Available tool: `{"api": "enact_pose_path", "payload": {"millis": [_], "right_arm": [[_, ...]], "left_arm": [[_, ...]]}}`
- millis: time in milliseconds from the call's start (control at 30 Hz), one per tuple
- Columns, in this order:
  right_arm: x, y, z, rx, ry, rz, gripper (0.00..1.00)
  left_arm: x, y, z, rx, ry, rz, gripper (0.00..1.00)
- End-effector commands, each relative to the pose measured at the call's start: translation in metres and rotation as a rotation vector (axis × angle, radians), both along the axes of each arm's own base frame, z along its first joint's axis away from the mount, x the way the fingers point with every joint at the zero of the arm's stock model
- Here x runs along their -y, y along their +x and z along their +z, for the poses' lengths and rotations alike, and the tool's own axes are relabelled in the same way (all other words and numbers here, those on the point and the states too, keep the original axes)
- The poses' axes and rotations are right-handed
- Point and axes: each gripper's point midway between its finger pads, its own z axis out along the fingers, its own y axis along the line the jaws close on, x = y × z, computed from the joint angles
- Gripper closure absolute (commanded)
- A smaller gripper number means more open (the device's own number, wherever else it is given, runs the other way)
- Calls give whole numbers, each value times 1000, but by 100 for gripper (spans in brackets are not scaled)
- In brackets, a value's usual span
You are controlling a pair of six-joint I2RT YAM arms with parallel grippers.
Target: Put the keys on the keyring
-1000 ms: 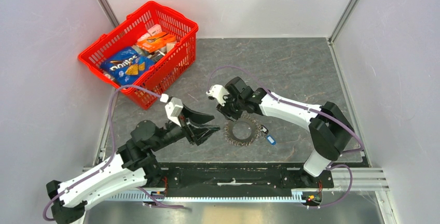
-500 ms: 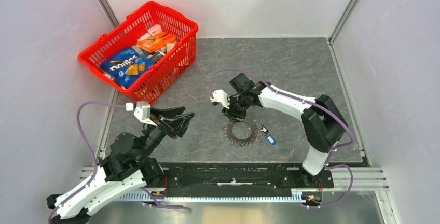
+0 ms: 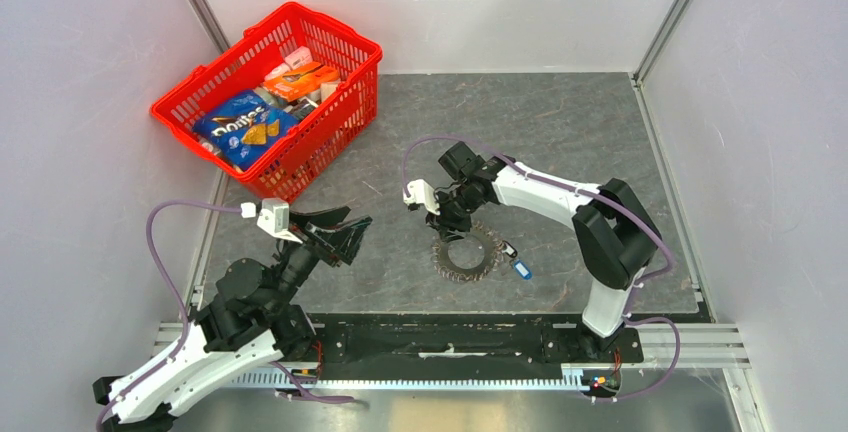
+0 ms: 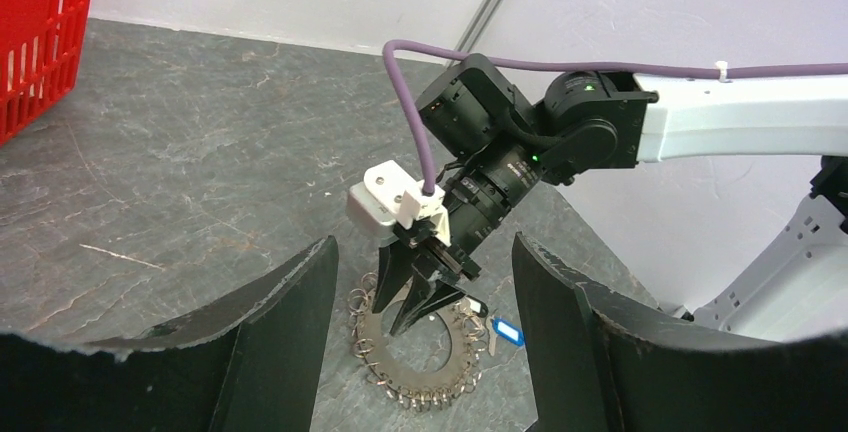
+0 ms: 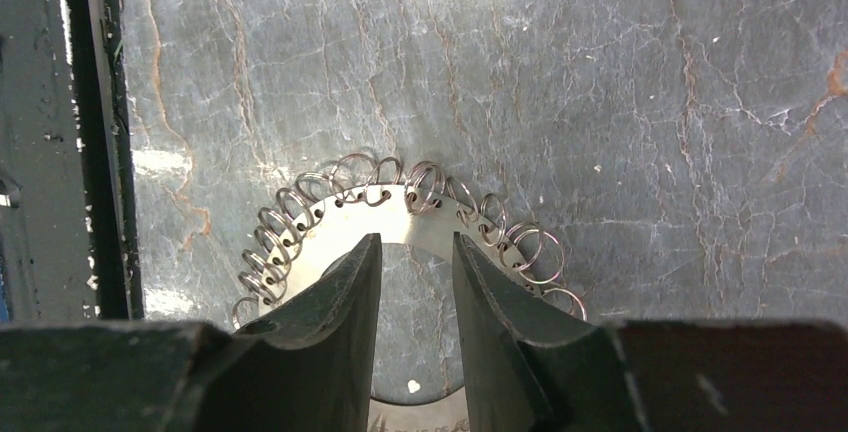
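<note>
Steel keyring disc lies flat on the stone table, mid-right, with small split rings all round its rim. Blue-tagged key is just right of it. Right gripper sits over the disc's far-left edge, jaws part open, nothing between them; contact unclear. Left gripper is wide open, empty, well off to the left. Risks: disc sits flush, so a pinch may skid off or shove it into the key. Fingertips may snag a split ring and drag the lot. No bracing from left.
</note>
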Motion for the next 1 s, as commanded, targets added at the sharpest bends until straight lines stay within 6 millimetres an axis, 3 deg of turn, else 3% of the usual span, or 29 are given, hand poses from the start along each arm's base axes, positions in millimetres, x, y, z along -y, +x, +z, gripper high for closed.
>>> {"api": "enact_pose_path", "payload": {"millis": [0,500,967], "right_arm": [[-17,14,5,36,47,23,61],[-22,35,1,73,71,-12,62],[-20,37,-10,43,64,-20,64]], "left_arm": [[-4,1,5,-2,-42,19,29],[-2,0,5,5,-49,7,29],[-4,0,5,7,-55,12,29]]}}
